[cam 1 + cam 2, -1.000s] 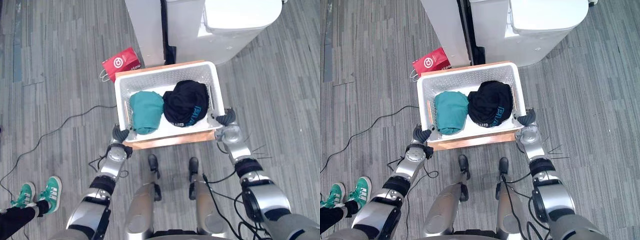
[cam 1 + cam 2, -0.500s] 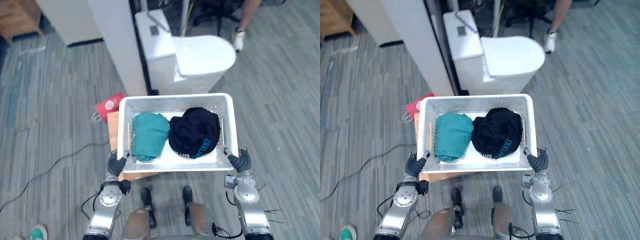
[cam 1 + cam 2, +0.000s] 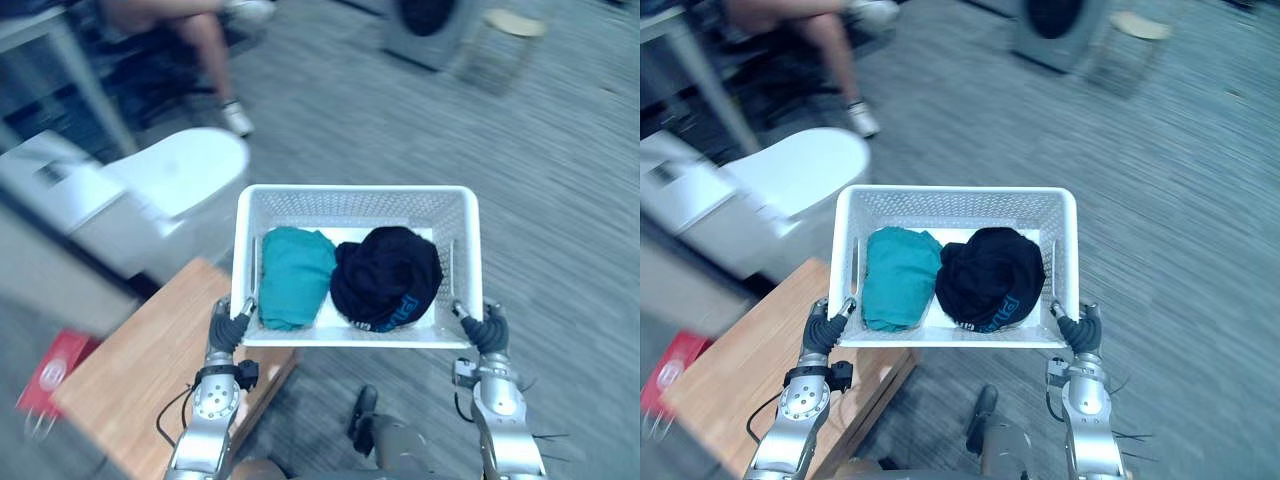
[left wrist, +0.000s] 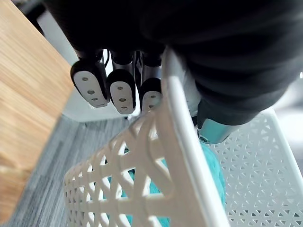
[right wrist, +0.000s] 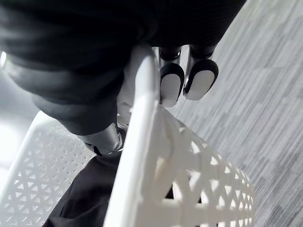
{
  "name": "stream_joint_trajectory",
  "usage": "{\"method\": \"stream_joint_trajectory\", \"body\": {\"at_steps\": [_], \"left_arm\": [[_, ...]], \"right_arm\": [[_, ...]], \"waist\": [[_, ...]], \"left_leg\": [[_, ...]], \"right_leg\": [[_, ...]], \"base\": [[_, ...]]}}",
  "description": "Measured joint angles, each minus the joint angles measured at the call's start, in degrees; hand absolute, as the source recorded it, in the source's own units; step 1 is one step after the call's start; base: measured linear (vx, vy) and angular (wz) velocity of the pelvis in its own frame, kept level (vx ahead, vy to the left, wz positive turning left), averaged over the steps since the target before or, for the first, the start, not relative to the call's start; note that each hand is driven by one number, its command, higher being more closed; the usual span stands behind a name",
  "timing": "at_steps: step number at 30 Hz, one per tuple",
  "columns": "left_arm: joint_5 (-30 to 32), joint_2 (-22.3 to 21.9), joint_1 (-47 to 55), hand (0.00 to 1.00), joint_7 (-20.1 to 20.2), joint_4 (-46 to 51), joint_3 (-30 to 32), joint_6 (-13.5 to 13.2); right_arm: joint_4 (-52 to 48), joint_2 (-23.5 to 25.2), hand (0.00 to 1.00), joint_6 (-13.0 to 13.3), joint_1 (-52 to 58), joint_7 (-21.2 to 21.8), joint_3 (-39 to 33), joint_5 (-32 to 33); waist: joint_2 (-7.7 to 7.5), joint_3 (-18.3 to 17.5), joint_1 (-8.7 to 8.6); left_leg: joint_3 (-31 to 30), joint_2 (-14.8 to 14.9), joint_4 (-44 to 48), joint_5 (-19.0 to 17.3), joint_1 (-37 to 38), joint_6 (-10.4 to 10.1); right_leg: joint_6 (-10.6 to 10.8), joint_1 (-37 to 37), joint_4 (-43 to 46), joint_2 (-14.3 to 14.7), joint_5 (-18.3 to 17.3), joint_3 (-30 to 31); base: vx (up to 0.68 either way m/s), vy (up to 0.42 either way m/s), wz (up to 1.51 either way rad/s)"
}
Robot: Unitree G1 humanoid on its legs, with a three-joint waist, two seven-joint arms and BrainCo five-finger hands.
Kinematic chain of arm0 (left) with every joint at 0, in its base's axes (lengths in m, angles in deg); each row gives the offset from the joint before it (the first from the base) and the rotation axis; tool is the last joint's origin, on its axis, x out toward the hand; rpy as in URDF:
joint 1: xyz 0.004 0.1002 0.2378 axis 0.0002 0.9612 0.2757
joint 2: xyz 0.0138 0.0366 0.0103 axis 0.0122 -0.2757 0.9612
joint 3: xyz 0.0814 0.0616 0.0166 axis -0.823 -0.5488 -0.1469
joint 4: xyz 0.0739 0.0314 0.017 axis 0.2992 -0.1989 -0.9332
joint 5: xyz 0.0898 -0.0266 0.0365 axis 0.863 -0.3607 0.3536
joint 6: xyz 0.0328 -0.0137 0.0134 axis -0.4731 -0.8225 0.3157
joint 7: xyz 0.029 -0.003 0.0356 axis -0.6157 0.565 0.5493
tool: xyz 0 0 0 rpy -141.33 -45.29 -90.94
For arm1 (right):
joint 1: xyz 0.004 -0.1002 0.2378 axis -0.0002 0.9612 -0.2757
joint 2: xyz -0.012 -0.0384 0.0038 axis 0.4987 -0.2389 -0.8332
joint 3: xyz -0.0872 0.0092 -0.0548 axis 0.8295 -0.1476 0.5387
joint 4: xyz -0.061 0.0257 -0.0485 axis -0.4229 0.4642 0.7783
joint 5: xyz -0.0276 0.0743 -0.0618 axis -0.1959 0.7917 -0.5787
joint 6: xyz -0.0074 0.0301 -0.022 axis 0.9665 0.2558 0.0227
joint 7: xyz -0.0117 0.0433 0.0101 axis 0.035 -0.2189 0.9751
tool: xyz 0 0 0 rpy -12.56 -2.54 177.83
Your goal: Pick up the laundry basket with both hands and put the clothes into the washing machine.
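I hold a white perforated laundry basket (image 3: 355,199) in the air in front of me. My left hand (image 3: 229,329) is shut on its near left corner and my right hand (image 3: 486,331) on its near right corner. In the wrist views the fingers (image 4: 121,92) of the left hand and the fingers (image 5: 171,83) of the right hand curl over the basket rim (image 4: 180,137). Inside lie a folded teal garment (image 3: 293,275) on the left and a bundled black garment (image 3: 387,277) on the right. A front-loading washing machine (image 3: 432,28) stands far ahead at the top.
A low wooden table (image 3: 140,373) sits below the basket at the lower left, with a red bag (image 3: 45,373) beside it. A white toilet (image 3: 150,195) stands to the left. A seated person's leg and shoe (image 3: 225,90) are beyond it. A stool (image 3: 508,35) stands by the washing machine.
The basket has risen off the wooden table, held at both near corners. The whole view has swung to the right, so the toilet now lies left and the washing machine appears ahead.
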Motion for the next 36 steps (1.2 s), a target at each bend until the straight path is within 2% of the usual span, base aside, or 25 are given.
{"method": "stream_joint_trajectory", "body": {"at_steps": [1, 2, 5, 8, 9, 10, 11, 12, 13, 15, 16, 18, 19, 20, 23, 25, 26, 28, 29, 30, 32, 33, 34, 35, 36], "left_arm": [[-0.1, -0.5, 0.3, 1.0, -0.1, -0.8, 0.2, 0.0], [-0.3, -1.9, 0.5, 1.0, -0.1, -1.2, -0.1, 0.0], [-0.3, -3.6, 0.9, 1.0, -0.1, -1.2, -0.2, 0.0], [-0.6, -3.7, 0.9, 1.0, -0.1, -0.9, 0.1, 0.0], [-0.6, -4.4, 1.1, 1.0, 0.0, -0.4, 0.7, 0.0], [-0.6, -5.9, 1.8, 1.0, 0.0, 0.0, 1.4, -0.2], [-0.7, -5.9, 2.0, 1.0, 0.0, 0.6, 2.0, -0.2], [-0.7, -5.8, 2.0, 1.0, 0.2, 1.1, 1.9, -0.2], [-0.7, -6.3, 2.3, 1.0, 0.2, 1.5, 2.1, -0.2], [-0.6, -6.7, 3.1, 1.0, 0.3, 1.7, 2.5, -0.1], [-0.6, -6.5, 3.6, 1.0, 0.3, 1.6, 2.7, 0.0], [-0.6, -5.4, 3.9, 1.0, 0.3, 1.5, 2.5, 1.1], [-0.6, -4.8, 4.3, 1.0, 0.2, 1.6, 1.9, 1.2], [-0.6, -3.8, 4.7, 1.0, 0.0, 1.9, 2.0, 1.2], [-0.6, -3.3, 4.6, 1.0, -0.1, 3.9, 2.0, 1.2], [-0.6, -3.2, 3.9, 1.0, 0.0, 3.9, 1.9, 1.2], [-0.5, -2.7, 3.2, 1.0, -0.1, 3.6, 1.5, 1.2], [-0.5, -2.0, 2.8, 1.0, -0.1, 3.3, 1.0, 1.2], [-0.3, -4.0, 2.2, 1.0, 0.0, 1.8, 0.5, 1.3], [-0.1, -4.7, 2.0, 1.0, 0.0, 1.7, 0.5, 1.3], [-0.1, -5.7, 2.1, 1.0, 0.0, 1.2, 0.5, 1.3], [-0.1, -5.9, 2.1, 1.0, 0.1, 1.3, 0.5, 1.3], [-0.2, -6.6, 2.4, 1.0, 0.3, 1.5, 0.6, 1.3], [-0.3, -6.8, 3.2, 1.0, 0.5, 2.2, 0.1, 1.3], [-0.4, -6.7, 3.7, 1.0, 0.7, 2.7, 0.0, 1.3]], "right_arm": [[0.0, -1.4, 1.0, 0.0, -0.1, 0.0, 0.1, 0.7], [-0.1, -2.6, 1.0, 0.0, -0.3, 0.0, 0.6, 0.8], [-0.3, -3.8, 1.0, 0.0, 0.0, 0.0, 0.5, 1.5], [-1.1, -4.4, 1.0, 0.0, 0.2, 0.0, 0.5, 1.5], [-1.5, -5.2, 1.0, 0.0, 0.3, 0.0, 0.8, 1.5], [-1.4, -5.7, 1.0, 0.0, -0.1, 0.0, 1.4, 1.5], [-1.5, -5.3, 1.0, 0.0, -0.2, -0.1, 1.6, 1.4], [-1.3, -4.5, 1.0, 0.0, -0.3, -0.2, 1.2, 1.3], [-1.3, -4.4, 1.0, -0.3, -0.3, -0.1, 1.2, 1.2], [-1.2, -3.1, 1.0, -0.5, 0.3, 0.1, 1.3, 1.1], [-0.7, -2.6, 1.0, -0.5, 0.3, 0.4, 1.0, 0.5], [0.7, -1.5, 1.0, -0.7, 0.7, 1.3, 0.5, -0.5], [1.9, -0.9, 1.0, -0.7, 0.7, 1.5, 0.8, -0.6], [2.1, -0.7, 1.0, -0.7, 0.8, 1.9, 1.6, -0.6], [2.0, -0.4, 1.0, -0.5, 0.0, 2.1, 1.2, -0.6], [1.6, -0.4, 1.0, -0.4, -0.2, 2.3, 0.7, -0.6], [1.0, -0.2, 1.0, -0.4, 0.2, 2.2, 0.4, -0.6], [0.3, 0.1, 1.0, -0.4, 1.1, 2.2, 0.0, -0.6], [0.4, -1.2, 1.0, -0.6, 1.4, 2.2, -0.8, -0.6], [0.5, -1.3, 1.0, -0.9, 1.2, 2.3, -1.3, -0.6], [-0.4, -1.1, 1.0, -1.1, 2.0, 2.3, -1.8, -0.6], [-1.4, -1.1, 1.0, -1.1, 2.9, 2.3, -1.8, -0.6], [-3.4, -1.0, 1.0, -1.2, 4.4, 2.1, -1.8, -0.5], [-4.8, -0.9, 1.0, -1.3, 5.3, 1.6, -1.7, -0.4], [-6.5, -0.6, 1.0, -1.4, 6.1, 1.2, -1.7, -0.4]], "waist": [[1.54, 0.2, 0.44], [2.65, 0.2, 0.84], [1.8, 1.0, 1.52], [2.17, 1.9, 3.14], [3.14, 1.8, 3.84], [5.49, 1.9, 5.91], [5.2, 1.9, 6.4], [4.71, 2.3, 5.98], [4.12, 2.3, 5.94], [1.53, 2.3, 5.39], [-0.57, 2.7, 5.24], [-1.76, 2.7, 4.19], [-1.73, 2.9, 3.54], [-1.07, 3.0, 3.69], [-0.16, 3.0, 3.35], [0.44, 3.3, 2.9], [-0.11, 3.1, 1.89], [-1.85, 2.8, 0.73], [1.89, 3.0, 0.76], [2.31, 3.0, 0.75], [2.55, 3.0, 0.65], [3.13, 3.3, 0.62], [4.14, 4.0, 0.91], [4.77, 4.1, 1.72], [4.51, 4.3, 2.7]], "left_leg": [[-9.8, 2.7, 9.3, 6.2, -4.3, 6.2], [-21.7, -0.7, 14.2, 4.5, -9.5, 0.3], [-34.6, -13.6, 10.4, 0.2, -18.5, -4.1], [-36.6, -18.6, -4.5, 0.0, -22.4, -6.4], [-37.1, -19.6, -17.9, 2.0, -22.8, -9.9], [-36.8, -17.7, -22.5, 7.9, -22.3, -8.4], [-36.0, -17.9, -21.1, 7.9, -22.4, -8.5], [-36.0, -18.5, -17.2, 5.7, -23.8, -7.3], [-35.7, -18.9, -17.3, 5.5, -23.8, -6.3], [-33.3, -22.5, -19.8, 4.7, -21.9, -3.2], [-32.4, -25.0, -21.8, 4.0, -18.6, -2.0], [-34.7, -28.6, -22.7, 2.3, -14.7, -0.6], [-36.1, -29.6, -24.5, 1.4, -10.9, -0.3], [-37.9, -29.8, -26.9, 0.7, -6.8, 0.0], [-42.6, -28.4, -31.2, -0.8, -2.3, -1.0], [-44.3, -26.0, -33.7, -1.6, 0.8, -1.6], [-45.6, -25.8, -35.4, -1.5, 2.7, -2.2], [-46.7, -26.8, -36.3, -2.3, 5.3, -5.1], [-48.1, -23.0, -34.6, -4.9, 8.9, -7.1], [-48.4, -22.5, -32.6, -3.7, 8.6, -8.1], [-48.5, -21.0, -18.4, 3.7, 5.6, -11.4], [-48.3, -19.9, -11.3, 7.0, 2.8, -11.5], [-47.8, -16.0, 4.8, 14.9, -4.1, -11.9], [-45.8, -12.3, 18.5, 13.2, -11.1, -10.2], [-43.8, -11.0, 23.5, 10.8, -15.2, -8.8]], "right_leg": [[-0.2, 1.6, -1.4, 3.8, -0.1, 3.1], [-0.3, 2.9, -2.7, 5.7, -0.1, 5.5], [-0.9, 7.2, -7.1, 6.7, 0.0, 11.7], [-0.8, 11.2, -11.9, 7.2, 0.1, 15.8], [0.5, 13.0, -15.6, 8.4, 0.3, 17.6], [1.6, 13.5, -13.8, 10.6, -0.8, 20.5], [0.8, 12.2, -8.2, 10.4, -1.1, 21.7], [3.0, 14.6, -8.8, 9.3, -6.0, 21.9], [3.5, 14.4, -8.5, 8.6, -6.5, 21.2], [8.3, 12.5, -1.0, 4.4, -11.8, 20.1], [12.6, 8.5, 11.8, 1.0, -13.7, 21.3], [18.6, 2.9, 30.9, -3.3, -9.5, 21.9], [15.7, 0.0, 39.6, -5.1, -6.3, 22.1], [10.4, -2.3, 42.8, -5.6, -9.7, 21.0], [6.7, -6.8, 33.7, -4.1, -12.3, 19.6], [7.4, -9.4, 18.4, -1.3, -10.3, 21.7], [10.3, -9.5, 3.7, -0.6, -4.5, 25.2], [11.8, -8.8, -6.7, -1.9, 1.3, 28.9], [9.4, -8.6, 0.3, 0.8, 6.8, 28.6], [8.5, -8.9, 3.2, 1.2, 5.1, 28.4], [6.5, -6.5, 9.8, 2.4, -2.4, 26.2], [6.0, -4.5, 9.6, 3.0, -3.8, 25.8], [4.7, 0.0, 7.8, 4.2, -5.8, 24.6], [3.6, 4.4, 6.0, 6.0, -7.4, 23.8], [2.6, 8.2, 4.0, 6.6, -8.6, 23.8]], "base": [[0.22, -0.117, -1.8], [0.24, -0.06, -1.75], [0.27, 0.087, -1.45], [0.23, 0.127, -1.27], [0.35, 0.153, -1.43], [0.41, 0.169, -1.45], [0.48, 0.148, -0.85], [0.31, 0.124, -0.19], [0.34, 0.16, 0.29], [0.34, 0.169, 0.42], [0.48, 0.146, 0.68], [0.52, 0.108, 0.85], [0.68, 0.052, 0.79], [0.69, 0.027, 0.73], [0.56, -0.075, 0.63], [0.61, -0.194, 0.67], [0.58, -0.229, 0.85], [0.63, -0.289, 0.7], [0.64, -0.273, 0.38], [0.61, -0.251, 0.16], [0.56, -0.282, 0.03], [0.56, -0.236, 0.2], [0.53, -0.134, 0.19], [0.63, -0.117, 0.12], [0.51, -0.077, 0.03]]}}
